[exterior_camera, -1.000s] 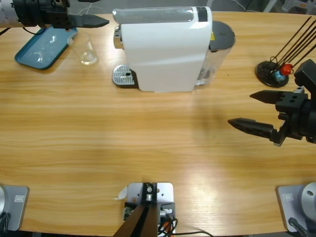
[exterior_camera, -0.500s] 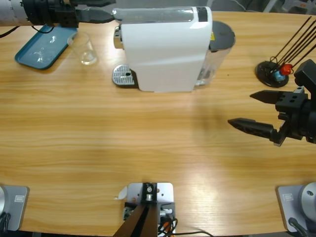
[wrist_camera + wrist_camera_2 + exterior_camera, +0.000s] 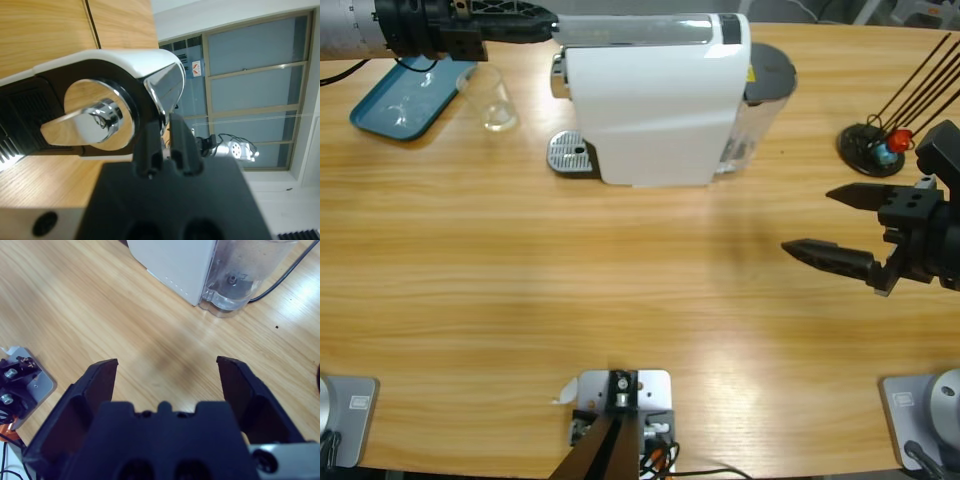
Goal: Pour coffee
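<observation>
The white coffee machine (image 3: 655, 100) stands at the back middle of the table, its metal drip tray (image 3: 570, 153) bare. An empty clear glass (image 3: 492, 98) stands on the table left of it. No coffee shows anywhere. My left gripper (image 3: 548, 22) comes in from the top left, shut, its tips at the machine's front top edge. In the left wrist view the left gripper (image 3: 164, 122) sits right against the chrome lever (image 3: 166, 90), beside the round chrome outlet (image 3: 100, 117). My right gripper (image 3: 825, 222) hovers open over the table at the right, holding nothing.
A blue tray (image 3: 390, 100) lies at the far left corner. The machine's water tank (image 3: 762, 95) and its cable are behind it on the right. A black stand (image 3: 870, 145) with thin rods and small red and blue pieces sits at the right edge.
My left gripper has moved right and closed at the machine's front top. The right arm has not moved.
</observation>
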Controlling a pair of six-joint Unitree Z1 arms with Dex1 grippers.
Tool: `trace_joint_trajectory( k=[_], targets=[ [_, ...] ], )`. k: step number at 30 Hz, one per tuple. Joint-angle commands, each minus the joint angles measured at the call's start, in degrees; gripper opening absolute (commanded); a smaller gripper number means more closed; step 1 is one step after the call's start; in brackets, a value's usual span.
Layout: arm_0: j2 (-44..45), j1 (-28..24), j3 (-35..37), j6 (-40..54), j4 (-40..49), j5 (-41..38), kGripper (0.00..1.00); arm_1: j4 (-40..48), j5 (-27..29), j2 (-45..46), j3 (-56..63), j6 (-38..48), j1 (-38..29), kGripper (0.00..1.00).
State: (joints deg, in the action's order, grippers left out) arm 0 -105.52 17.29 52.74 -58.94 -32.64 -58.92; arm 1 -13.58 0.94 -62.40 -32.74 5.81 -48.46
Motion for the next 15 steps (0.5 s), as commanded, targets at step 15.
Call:
trace_joint_trajectory(
  k=[15],
  targets=[
    [11.9,1.0,0.6,2.7,4.5,3.6,0.000,0.5,0.8,0.4,1.1,0.6,-0.5,0.858]
  ],
)
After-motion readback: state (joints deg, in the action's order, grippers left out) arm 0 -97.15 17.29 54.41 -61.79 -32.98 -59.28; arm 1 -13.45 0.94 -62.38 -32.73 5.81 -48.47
